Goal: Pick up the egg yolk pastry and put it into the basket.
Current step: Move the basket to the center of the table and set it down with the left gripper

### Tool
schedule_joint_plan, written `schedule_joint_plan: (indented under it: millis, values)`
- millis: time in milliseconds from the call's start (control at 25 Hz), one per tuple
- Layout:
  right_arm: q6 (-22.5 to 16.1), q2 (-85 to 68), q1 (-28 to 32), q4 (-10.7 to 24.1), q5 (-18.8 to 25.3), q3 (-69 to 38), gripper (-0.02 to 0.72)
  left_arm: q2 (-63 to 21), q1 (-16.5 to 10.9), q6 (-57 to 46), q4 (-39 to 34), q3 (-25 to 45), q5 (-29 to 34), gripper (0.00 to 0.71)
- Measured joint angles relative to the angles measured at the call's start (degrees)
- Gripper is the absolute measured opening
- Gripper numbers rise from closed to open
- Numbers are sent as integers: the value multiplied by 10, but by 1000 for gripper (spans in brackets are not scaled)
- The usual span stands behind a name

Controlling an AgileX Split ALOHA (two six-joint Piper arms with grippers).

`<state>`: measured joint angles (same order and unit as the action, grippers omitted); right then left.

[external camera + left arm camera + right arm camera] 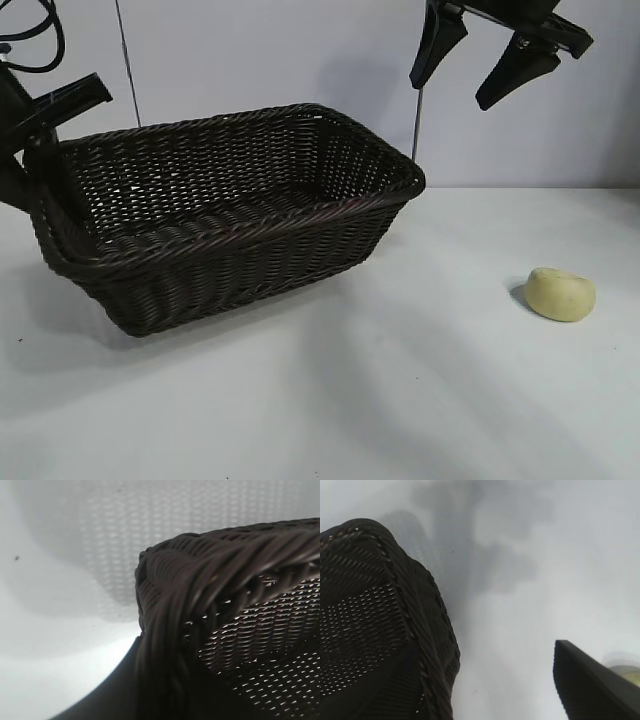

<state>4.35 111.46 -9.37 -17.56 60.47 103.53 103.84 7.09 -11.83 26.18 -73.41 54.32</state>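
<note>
You're looking at the egg yolk pastry (561,294) sitting nearest the exterior camera, on the white worktop (400,400) at the right, well apart from the basket (250,270). It's lying bare, nothing touching it. In the right wrist view only a pale sliver of it is peeking out (626,672) behind one dark fingertip.

Further back, the basket is sitting left of centre on the worktop, long side angled to the camera, and nothing is showing inside it. Its left end is looking slightly raised.

At that left end, your left end effector (38,140) is sitting at the rim corner, jaws nearly closed and apparently clamping the braided rim. The left wrist view is showing that rim corner (200,580) filling the frame right at the camera, the weave below it.

Farthest back and high up, your right end effector (478,70) is hanging above the basket's right end and the pastry, pointing down, fingers spread wide, gripping nothing. The pastry is lying below it and to the right.
</note>
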Motion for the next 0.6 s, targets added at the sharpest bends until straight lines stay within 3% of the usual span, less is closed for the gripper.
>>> schedule_joint_plan:
  millis: [440, 600]
  values:
    - [0, 0, 0, 0, 0, 0, 538, 73, 1, 111, -37, -134, 97, 103]
    - [0, 0, 0, 0, 0, 0, 538, 97, 13, 143, -42, -175, 121, 103]
